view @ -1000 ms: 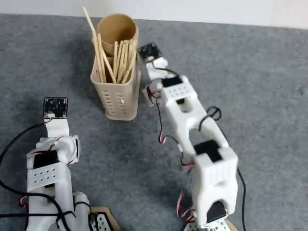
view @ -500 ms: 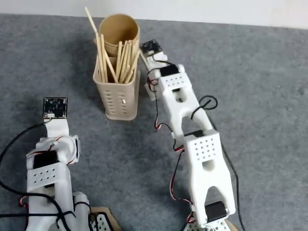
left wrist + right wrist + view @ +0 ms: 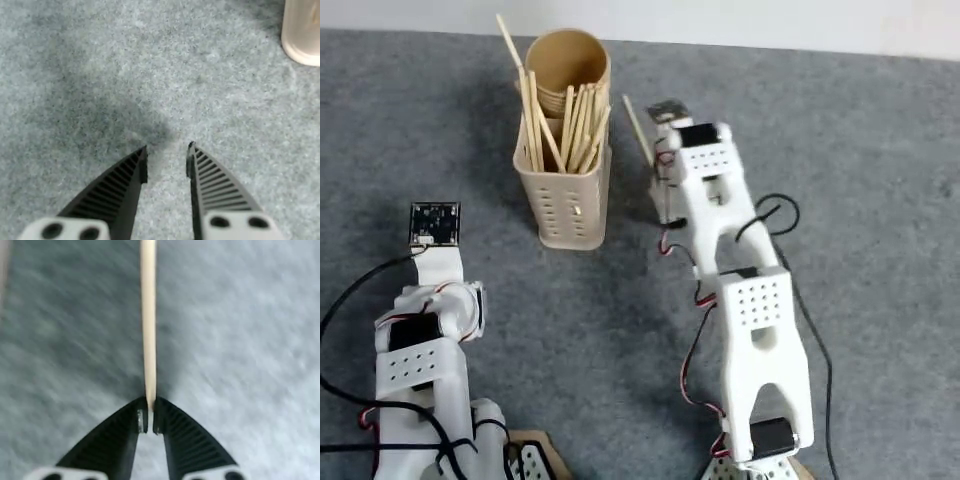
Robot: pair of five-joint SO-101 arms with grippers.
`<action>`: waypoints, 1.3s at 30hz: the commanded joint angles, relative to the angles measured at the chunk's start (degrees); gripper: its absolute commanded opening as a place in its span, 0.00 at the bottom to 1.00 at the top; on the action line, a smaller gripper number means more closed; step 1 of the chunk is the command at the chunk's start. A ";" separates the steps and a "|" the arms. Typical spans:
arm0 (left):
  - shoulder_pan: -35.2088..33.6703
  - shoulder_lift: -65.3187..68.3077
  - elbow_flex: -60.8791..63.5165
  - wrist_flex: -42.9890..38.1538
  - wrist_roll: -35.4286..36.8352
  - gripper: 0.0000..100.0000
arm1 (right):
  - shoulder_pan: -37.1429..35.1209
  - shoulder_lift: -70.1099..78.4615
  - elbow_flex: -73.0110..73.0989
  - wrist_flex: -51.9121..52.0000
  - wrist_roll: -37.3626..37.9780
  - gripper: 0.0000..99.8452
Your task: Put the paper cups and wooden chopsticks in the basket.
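The right gripper [image 3: 148,416] clamps a wooden chopstick [image 3: 148,315], far end cut off; beside it the basket [image 3: 565,215] holds paper cups [image 3: 565,52] and chopsticks [image 3: 578,125] (left gripper [image 3: 166,156] spread apart).

I saw the left gripper [image 3: 167,150] hanging over the grey carpet [image 3: 90,60], its two black ribbed fingers [image 3: 125,185] spread, with a bare strip of carpet between the tips. A dark shadow [image 3: 120,117] lay on the carpet just beyond the tips. Farther off stood the rounded beige foot of the basket [image 3: 303,35], well apart from the fingers.
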 commanded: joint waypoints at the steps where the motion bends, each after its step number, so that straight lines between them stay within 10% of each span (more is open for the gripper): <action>1: 0.57 -0.92 -0.13 -0.97 0.26 0.14 | 2.33 -6.20 -1.89 7.16 -0.44 0.01; 19: 0.57 -0.92 -0.13 -1.05 0.26 0.14 | -5.85 -62.81 52.26 9.45 1.49 0.01; 27: 0.57 -0.92 -0.13 -0.97 0.35 0.14 | -0.31 -70.46 82.95 -9.63 1.49 0.01; 39: 0.57 -0.84 -0.13 -0.97 0.35 0.14 | -4.97 -68.35 75.03 -6.64 4.92 0.09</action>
